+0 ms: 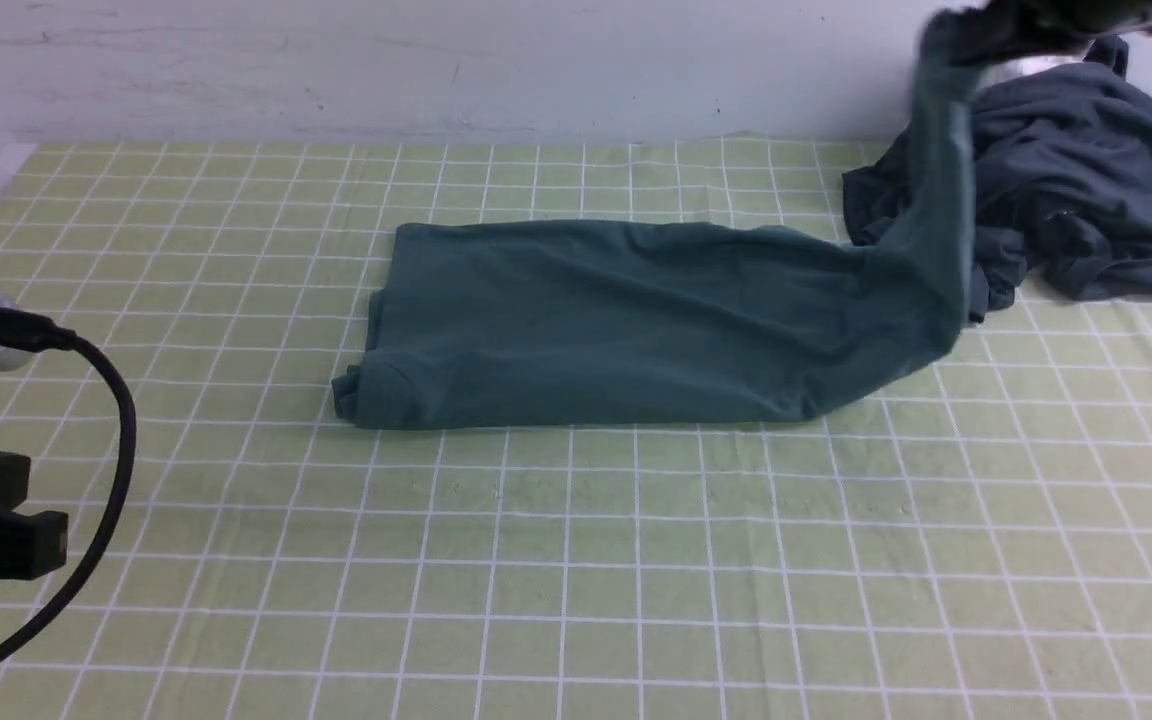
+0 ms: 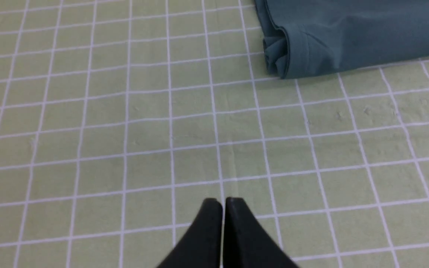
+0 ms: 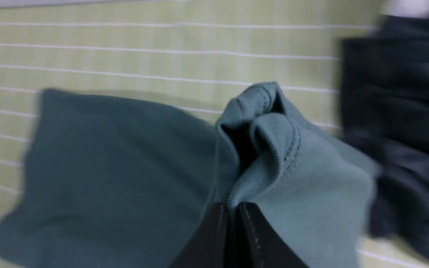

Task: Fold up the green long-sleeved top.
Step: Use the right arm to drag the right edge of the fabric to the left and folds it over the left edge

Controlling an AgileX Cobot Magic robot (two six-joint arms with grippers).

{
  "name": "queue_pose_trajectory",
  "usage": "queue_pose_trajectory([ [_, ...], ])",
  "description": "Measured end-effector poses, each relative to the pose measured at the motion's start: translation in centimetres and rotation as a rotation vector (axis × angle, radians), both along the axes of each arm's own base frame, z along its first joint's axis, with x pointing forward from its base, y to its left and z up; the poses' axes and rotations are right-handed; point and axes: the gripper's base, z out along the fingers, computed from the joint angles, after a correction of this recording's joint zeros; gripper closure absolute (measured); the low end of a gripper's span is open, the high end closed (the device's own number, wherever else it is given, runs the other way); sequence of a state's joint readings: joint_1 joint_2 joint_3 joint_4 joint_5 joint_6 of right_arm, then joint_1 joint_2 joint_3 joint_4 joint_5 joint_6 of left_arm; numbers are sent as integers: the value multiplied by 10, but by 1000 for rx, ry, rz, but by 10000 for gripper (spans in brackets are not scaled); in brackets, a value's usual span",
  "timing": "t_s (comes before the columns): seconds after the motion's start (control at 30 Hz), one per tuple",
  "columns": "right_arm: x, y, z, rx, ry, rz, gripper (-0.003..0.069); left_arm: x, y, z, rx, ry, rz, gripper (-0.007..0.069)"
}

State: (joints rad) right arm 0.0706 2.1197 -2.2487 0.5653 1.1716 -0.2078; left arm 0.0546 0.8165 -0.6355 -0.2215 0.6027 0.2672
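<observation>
Nearest the robot, at its left, the left gripper (image 2: pixel 223 203) hangs well above a pale green tablecloth with a white grid (image 1: pixel 576 560). Its two black fingers are pressed together with nothing between them. A black cable (image 1: pixel 121 450) loops down beside that arm.

In the middle of the table lies the green long-sleeved top (image 1: pixel 616 320), folded into a long band running left to right. Its left end is a neat stack of folded edges, well apart from the left gripper. Its right end does not lie flat: a strip of the fabric is pulled up off the table toward the far right.

There the right gripper (image 3: pixel 232 204) is raised above the table, its fingers clamped on a bunched, stitched edge of the green top. In the front view it is only a dark blur.

Behind that lifted strip, at the far right, a dark charcoal-grey garment (image 1: pixel 1086 180) lies in a crumpled heap. A plain white wall (image 1: pixel 436 60) stands behind the table.
</observation>
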Motion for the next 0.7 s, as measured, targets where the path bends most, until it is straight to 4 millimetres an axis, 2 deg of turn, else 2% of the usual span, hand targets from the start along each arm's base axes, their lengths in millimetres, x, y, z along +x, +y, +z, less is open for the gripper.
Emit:
queue_pose_trajectory([
  [0.03,2,20,-3,37,-26,42,649,0,0,0,-3,2,0,628],
  [0.1,7,63,-20,108,-32,118,649,0,0,0,-6,2,1,628],
  [0.13,8,90,-32,139,-29,161,649,0,0,0,-7,2,1,628],
  [0.23,12,154,-77,212,-28,227,649,0,0,0,-9,2,1,628],
  [0.3,12,176,-95,224,-43,239,649,0,0,0,-9,2,1,628],
  [0.33,12,194,-109,218,-69,241,649,0,0,0,-9,1,1,628],
  [0.43,10,208,-121,193,-76,216,649,1,0,-1,-9,3,1,628],
  [0.7,13,202,-115,201,-85,192,648,0,-1,-2,-17,7,2,628],
])
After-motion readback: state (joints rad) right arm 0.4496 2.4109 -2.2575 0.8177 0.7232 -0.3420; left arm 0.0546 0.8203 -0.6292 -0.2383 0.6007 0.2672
